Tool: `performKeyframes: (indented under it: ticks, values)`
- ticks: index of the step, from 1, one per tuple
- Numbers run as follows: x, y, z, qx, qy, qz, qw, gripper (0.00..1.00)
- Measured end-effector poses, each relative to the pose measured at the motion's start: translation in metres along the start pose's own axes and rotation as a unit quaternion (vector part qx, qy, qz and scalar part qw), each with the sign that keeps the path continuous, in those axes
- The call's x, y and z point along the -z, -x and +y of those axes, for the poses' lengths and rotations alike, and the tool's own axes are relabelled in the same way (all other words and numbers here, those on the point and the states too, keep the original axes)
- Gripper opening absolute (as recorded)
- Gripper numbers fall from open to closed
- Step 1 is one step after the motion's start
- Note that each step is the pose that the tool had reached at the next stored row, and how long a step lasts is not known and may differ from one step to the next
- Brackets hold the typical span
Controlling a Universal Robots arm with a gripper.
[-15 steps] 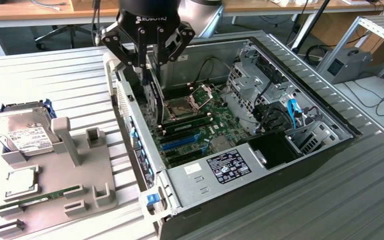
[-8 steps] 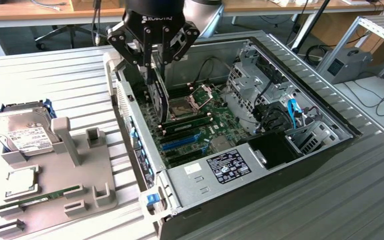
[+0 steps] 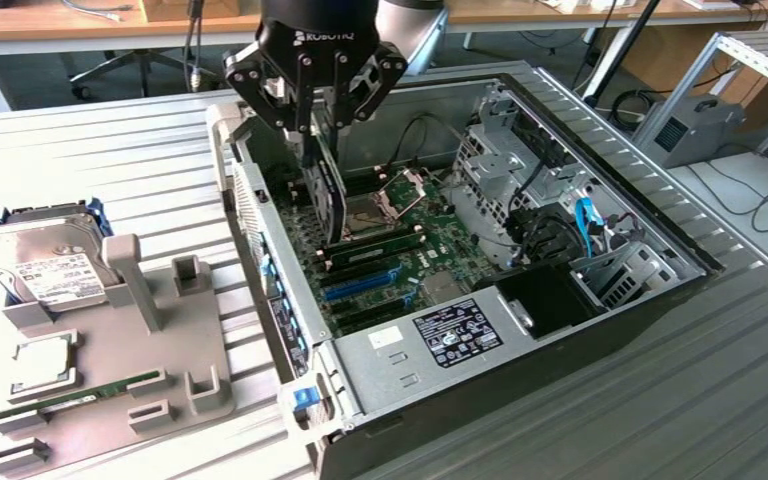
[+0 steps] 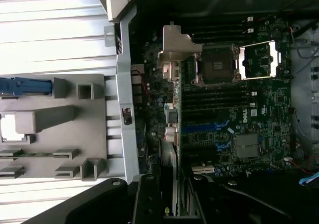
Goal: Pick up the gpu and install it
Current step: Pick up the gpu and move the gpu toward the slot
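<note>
Gpu (image 3: 327, 195): thin card held on edge, upright, dark face toward the exterior view's left; in the wrist view it (image 4: 170, 149) shows edge-on as a narrow strip ending in a silver bracket.
Gpu, place: inside the open case (image 3: 651, 290), over the motherboard (image 3: 431, 245), at 9 o'clock of the socket (image 3: 391, 195) in the exterior view; whether its lower edge touches a slot cannot be told.
Gripper (image 3: 317, 135): partly closed, its fingers clamping the gpu's upper edge between them; in the wrist view the gripper (image 4: 170, 204) brackets the strip from both sides.
Arm: comes in from 12 o'clock of the exterior view, wrist pointing straight down into the case.
Tray (image 3: 157, 350): grey holder on the surface (image 3: 104, 160), at 8 o'clock of the case.
Hard drive (image 3: 51, 265): on the tray's far end, at 9 o'clock of the case, well apart from the gripper.
</note>
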State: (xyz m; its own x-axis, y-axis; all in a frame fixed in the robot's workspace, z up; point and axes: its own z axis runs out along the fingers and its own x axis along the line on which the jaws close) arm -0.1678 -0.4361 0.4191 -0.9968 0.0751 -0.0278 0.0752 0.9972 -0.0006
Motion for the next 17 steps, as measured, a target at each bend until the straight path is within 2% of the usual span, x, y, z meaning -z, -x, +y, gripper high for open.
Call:
performKeyframes:
  ticks: [17]
  values:
    - [-0.0004, 0.016, 0.0012, 0.000, -0.0009, -0.0001, 1.0000, 0.26]
